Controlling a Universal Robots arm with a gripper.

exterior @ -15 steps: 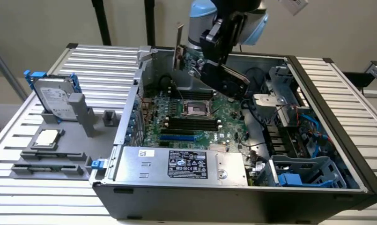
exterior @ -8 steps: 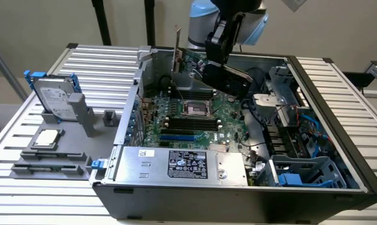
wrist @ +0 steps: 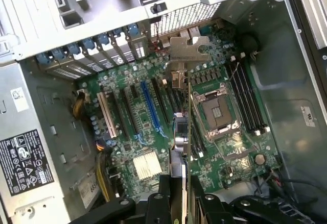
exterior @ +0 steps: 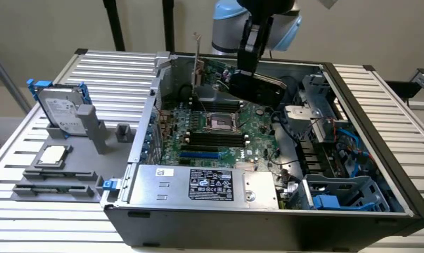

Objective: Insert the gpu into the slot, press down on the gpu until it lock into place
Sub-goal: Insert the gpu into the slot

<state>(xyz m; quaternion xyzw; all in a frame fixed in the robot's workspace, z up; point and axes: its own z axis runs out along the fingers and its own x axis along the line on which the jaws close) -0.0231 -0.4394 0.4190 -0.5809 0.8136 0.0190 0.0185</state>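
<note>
My gripper (exterior: 244,73) hangs over the far part of the open computer case, shut on the gpu (exterior: 259,88). The card's black shroud tilts above the motherboard (exterior: 257,142), and its silver end bracket (exterior: 196,55) sticks up near the case's rear wall. In the wrist view the gpu (wrist: 180,140) appears edge-on between my gripper (wrist: 183,199) fingers, its bracket (wrist: 189,48) at the far end. The bright-blue slot (wrist: 151,109) lies bare on the board beside the card's line and apart from it. From outside, the slot (exterior: 199,155) sits near the power supply, well below the card.
The power supply (exterior: 212,184) with its label fills the case's near side. The CPU socket (exterior: 219,122) and black memory slots (exterior: 213,139) lie between card and slot. A blue drive cage (exterior: 338,195) and cables crowd the exterior view's right. A hard drive (exterior: 60,113) stands outside the case.
</note>
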